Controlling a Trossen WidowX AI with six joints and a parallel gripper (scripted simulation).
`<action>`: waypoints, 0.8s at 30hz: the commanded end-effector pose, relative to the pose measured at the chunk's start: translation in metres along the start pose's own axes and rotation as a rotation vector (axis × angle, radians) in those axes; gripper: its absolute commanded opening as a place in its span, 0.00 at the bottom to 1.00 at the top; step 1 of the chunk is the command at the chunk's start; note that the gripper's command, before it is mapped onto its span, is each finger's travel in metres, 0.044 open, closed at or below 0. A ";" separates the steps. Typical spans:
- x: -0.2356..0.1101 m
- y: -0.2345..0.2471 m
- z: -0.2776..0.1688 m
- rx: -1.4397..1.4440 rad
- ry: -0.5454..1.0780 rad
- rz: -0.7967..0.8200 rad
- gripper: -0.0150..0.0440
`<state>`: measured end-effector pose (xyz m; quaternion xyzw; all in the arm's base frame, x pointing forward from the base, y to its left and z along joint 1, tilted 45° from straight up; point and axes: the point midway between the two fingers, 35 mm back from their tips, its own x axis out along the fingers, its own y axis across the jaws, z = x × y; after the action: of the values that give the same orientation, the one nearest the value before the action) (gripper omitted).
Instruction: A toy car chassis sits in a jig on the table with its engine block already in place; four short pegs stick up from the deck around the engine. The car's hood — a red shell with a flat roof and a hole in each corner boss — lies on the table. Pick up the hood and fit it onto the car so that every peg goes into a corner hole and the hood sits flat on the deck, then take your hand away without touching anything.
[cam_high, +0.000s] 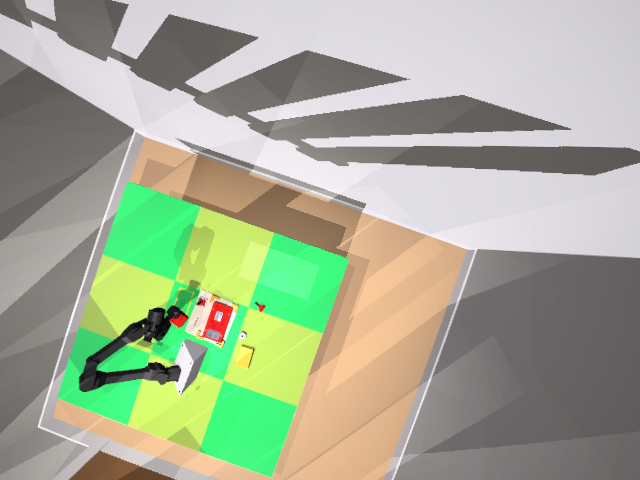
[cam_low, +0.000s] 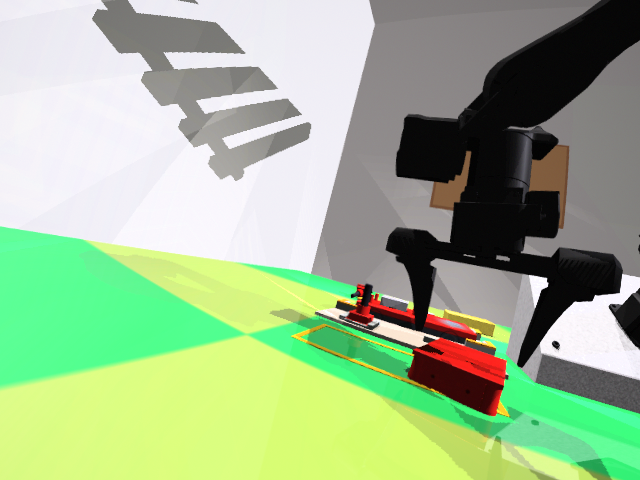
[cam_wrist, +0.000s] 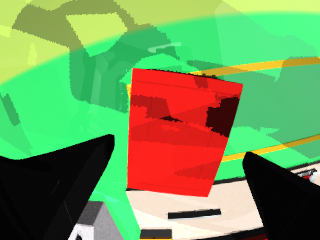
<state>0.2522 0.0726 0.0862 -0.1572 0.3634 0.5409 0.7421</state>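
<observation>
hand: our hand (cam_low: 473, 343) is spread to nearly full width, nothing between the fingers (cam_low: 419, 294), pointing down.
hood: red hood (cam_low: 459, 373) lies on the table (cam_low: 155, 361), on the near end of a yellow outlined rectangle (cam_low: 330, 338), just beside the jig; apart from the hand.
key relation: hood sits almost straight below the hand; in the wrist view it (cam_wrist: 179, 132) lies between the two fingertips, a bit toward the left one and ahead. We judge its long axis runs roughly away from the wrist camera, so the fingers would close across the short width. A straight descent looks like the next need; not yet at grasp height.
chassis: red car chassis (cam_high: 217, 319) on the cream jig plate (cam_high: 199, 316), on the far side of the hood from the arm; no hood on it yet.
clutter: toggle clamp (cam_low: 363, 304) on the jig's far end; yellow block (cam_high: 244, 356), small white piece (cam_high: 242, 334), small red piece (cam_high: 260, 306) farther out; white base block (cam_high: 188, 364) nearby.
exterior only: shows the height gap between fingertips and hood roof.
wrist only: shows sideways centring; dark shadows on the hood's face.
top only: whole layout, and the hood is mostly in view beside the hand (cam_high: 175, 315).
</observation>
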 end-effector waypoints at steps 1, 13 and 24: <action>0.003 0.002 -0.001 0.006 -0.002 0.006 1.00; 0.008 0.002 -0.001 0.006 -0.003 0.006 1.00; 0.014 0.002 -0.001 0.006 -0.003 0.006 1.00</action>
<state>0.2529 0.0806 0.0782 -0.1560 0.3626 0.5417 0.7421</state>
